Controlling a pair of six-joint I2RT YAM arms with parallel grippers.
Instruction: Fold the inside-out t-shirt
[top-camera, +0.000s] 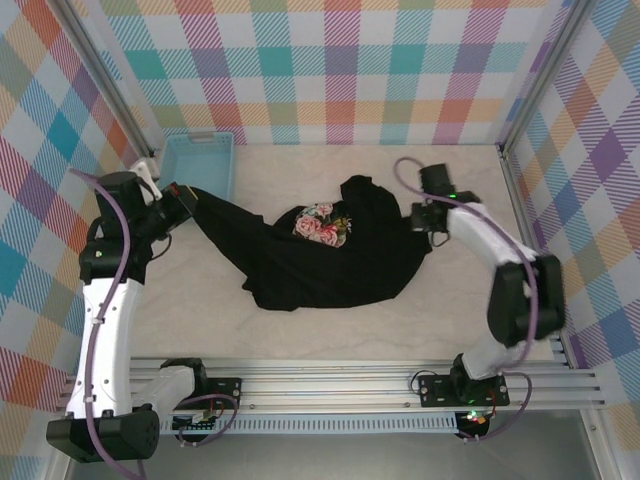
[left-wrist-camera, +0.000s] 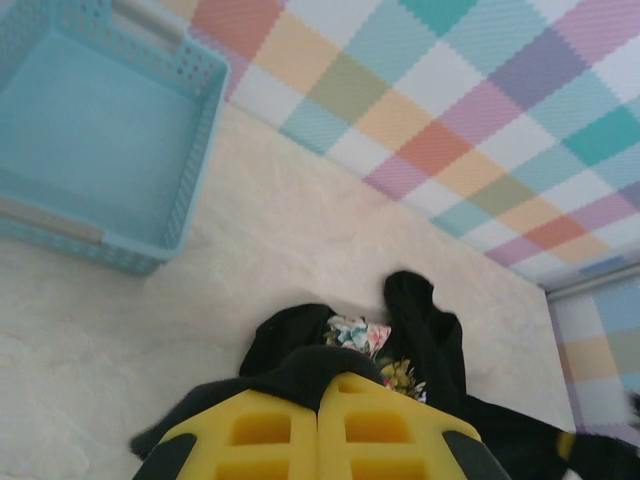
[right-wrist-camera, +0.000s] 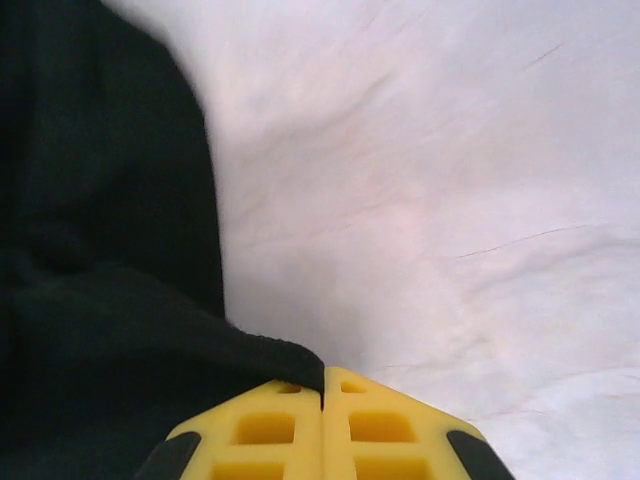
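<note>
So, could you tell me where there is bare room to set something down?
Free: table between t-shirt and near rail, and behind it right of the basket. Crowded: centre, where the t-shirt lies, and its two ends, where left gripper and right gripper grip cloth.

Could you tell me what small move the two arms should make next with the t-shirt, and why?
Probably draw both arms slightly apart. The left fingers and right fingers are each shut on an edge of the black t-shirt, yet it lies bunched between them, so gentle tension should spread it flat for folding.
</note>
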